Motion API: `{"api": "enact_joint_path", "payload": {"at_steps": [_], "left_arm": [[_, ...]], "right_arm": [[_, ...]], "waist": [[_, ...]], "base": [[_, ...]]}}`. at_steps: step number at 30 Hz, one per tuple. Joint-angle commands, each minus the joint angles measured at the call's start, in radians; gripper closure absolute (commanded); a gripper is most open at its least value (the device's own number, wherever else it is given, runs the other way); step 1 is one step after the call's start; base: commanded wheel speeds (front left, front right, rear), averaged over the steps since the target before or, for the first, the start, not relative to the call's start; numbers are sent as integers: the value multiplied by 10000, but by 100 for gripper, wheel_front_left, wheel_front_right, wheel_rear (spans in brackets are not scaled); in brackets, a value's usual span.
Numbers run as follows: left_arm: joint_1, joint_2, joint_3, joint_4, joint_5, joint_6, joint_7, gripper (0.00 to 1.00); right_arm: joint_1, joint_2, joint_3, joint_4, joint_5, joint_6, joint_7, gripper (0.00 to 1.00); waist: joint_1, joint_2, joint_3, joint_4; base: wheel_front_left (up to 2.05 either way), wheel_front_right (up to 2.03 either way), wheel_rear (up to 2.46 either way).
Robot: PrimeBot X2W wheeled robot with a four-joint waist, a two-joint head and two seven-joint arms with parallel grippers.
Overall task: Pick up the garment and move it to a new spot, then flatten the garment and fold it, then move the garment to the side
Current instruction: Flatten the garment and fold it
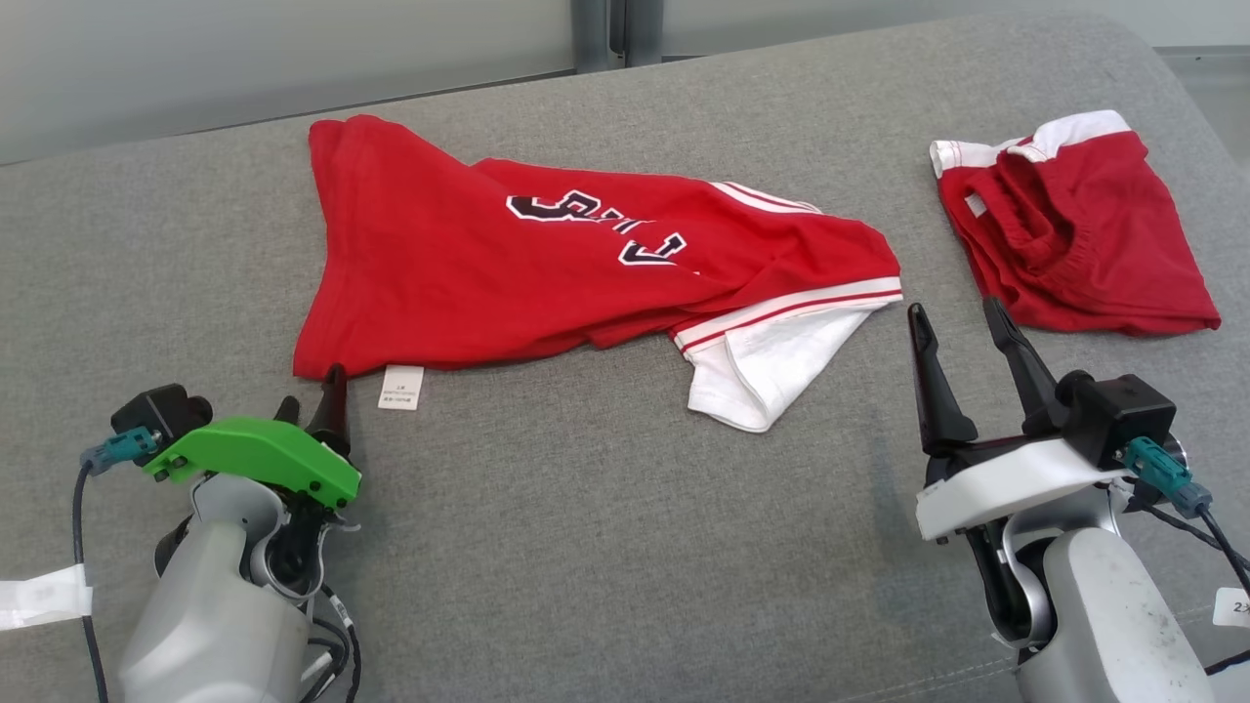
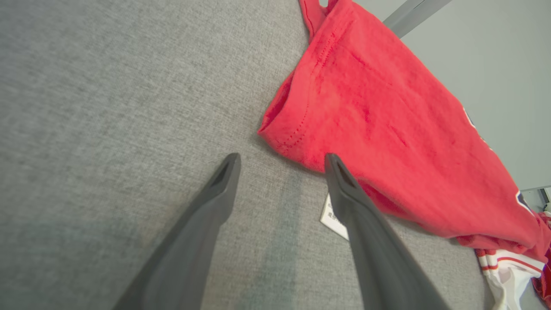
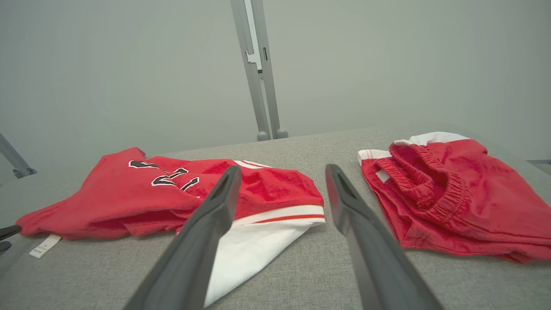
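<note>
The garment (image 1: 547, 273) is a red shirt with dark lettering and a white striped sleeve, lying crumpled across the middle of the grey cushion. My left gripper (image 1: 312, 391) stands open at the shirt's near left corner, beside its white label (image 1: 401, 387). In the left wrist view the open left gripper (image 2: 280, 157) has one finger against the hem of the garment (image 2: 379, 116), with nothing between the fingers. My right gripper (image 1: 954, 308) is open and empty, just right of the white sleeve. The right wrist view has the right gripper (image 3: 282, 168) pointing between the garment (image 3: 142, 198) and the shorts.
Red shorts (image 1: 1074, 234) with a white band lie bunched at the far right, also in the right wrist view (image 3: 452, 202). The grey cushion (image 1: 625, 547) has bare room along its front. A pale wall and a metal post (image 3: 258, 86) stand behind.
</note>
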Motion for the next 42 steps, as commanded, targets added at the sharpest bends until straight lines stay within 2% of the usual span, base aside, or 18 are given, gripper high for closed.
{"api": "enact_joint_path", "payload": {"at_steps": [1,6,7,8,12,14,16,17,27,37,42], "left_arm": [[138,3,97,-90,-164,-25,32,0],[215,-42,458,-286,-679,-60,177,1],[198,-59,530,-274,-782,-58,184,9],[198,-59,530,-274,-782,-58,184,9],[10,-170,797,-212,-1129,-91,129,44],[-69,-225,933,-205,-1319,-117,22,57],[-138,-325,1024,-249,-1529,-182,-42,96],[-162,-386,1028,-303,-1629,-222,-42,100],[263,-386,709,-1200,-1938,-261,-653,100],[2050,-169,572,-3058,-2078,-244,-1330,100],[3296,-168,788,-4570,-2049,147,-1637,100]], "right_arm": [[26,-22,-34,-62,-59,-8,19,0],[-85,-21,-89,-153,-92,-8,35,0],[-102,-21,-92,-164,-93,-8,39,0],[-102,-21,-92,-164,-93,-8,39,0],[-192,-21,-157,-236,-107,-8,47,0],[-216,-21,-172,-257,-131,-8,54,0],[-220,-22,-196,-266,-154,-8,58,0],[-216,-21,-210,-272,-157,-8,60,0],[-172,-22,-320,-248,-164,-8,39,0],[0,-24,-444,-92,-84,-8,-11,0],[119,-25,-468,-6,-162,-8,78,0]], "waist": [[0,0,145,-159],[0,0,377,-427],[0,0,411,-463],[0,0,411,-463],[0,0,564,-571],[0,0,597,-591],[0,0,615,-590],[0,0,617,-581],[0,0,457,-265],[0,0,166,278],[0,0,62,506]], "base": [[0,0,0],[0,0,0],[0,0,0],[0,0,0],[0,0,0],[0,0,0],[0,0,0],[0,0,0],[0,0,0],[0,0,0],[0,0,0]]}}
